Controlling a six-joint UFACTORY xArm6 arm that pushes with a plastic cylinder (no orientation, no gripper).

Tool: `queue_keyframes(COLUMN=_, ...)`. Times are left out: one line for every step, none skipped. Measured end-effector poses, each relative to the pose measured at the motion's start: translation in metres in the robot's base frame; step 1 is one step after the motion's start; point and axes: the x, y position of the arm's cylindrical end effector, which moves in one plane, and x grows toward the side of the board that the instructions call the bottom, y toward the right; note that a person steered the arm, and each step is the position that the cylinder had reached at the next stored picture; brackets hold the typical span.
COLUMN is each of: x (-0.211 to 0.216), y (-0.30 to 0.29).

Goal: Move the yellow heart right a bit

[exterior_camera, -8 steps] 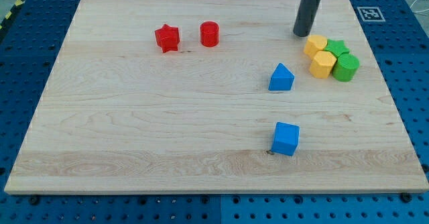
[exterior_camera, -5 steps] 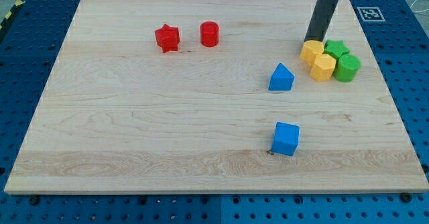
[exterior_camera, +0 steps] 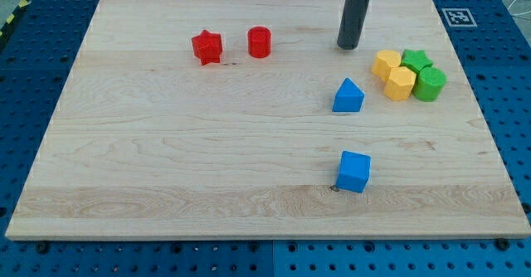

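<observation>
The yellow heart (exterior_camera: 386, 63) lies at the board's upper right, touching a yellow hexagon (exterior_camera: 400, 84) just below it to the right and a green star (exterior_camera: 416, 60) on its right. A green cylinder (exterior_camera: 430, 84) sits right of the hexagon. My tip (exterior_camera: 348, 46) rests on the board, up and to the left of the yellow heart, with a clear gap between them.
A blue triangle block (exterior_camera: 348, 96) lies below my tip. A blue cube (exterior_camera: 354, 171) sits lower down. A red star (exterior_camera: 207, 46) and a red cylinder (exterior_camera: 260, 41) are at the upper left. The wooden board (exterior_camera: 166, 161) ends close to the right of the green blocks.
My tip went right to touch the yellow heart's top edge, nudging the cluster slightly, then drew back to the left. It now stands clear of the heart.
</observation>
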Motion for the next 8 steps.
queue_keyframes(x=0.026, y=0.0)
queue_keyframes(x=0.035, y=0.001)
queue_keyframes(x=0.035, y=0.004)
queue_keyframes(x=0.035, y=0.006)
queue_keyframes(x=0.035, y=0.012)
queue_keyframes(x=0.035, y=0.02)
queue_keyframes(x=0.035, y=0.028)
queue_keyframes(x=0.035, y=0.032)
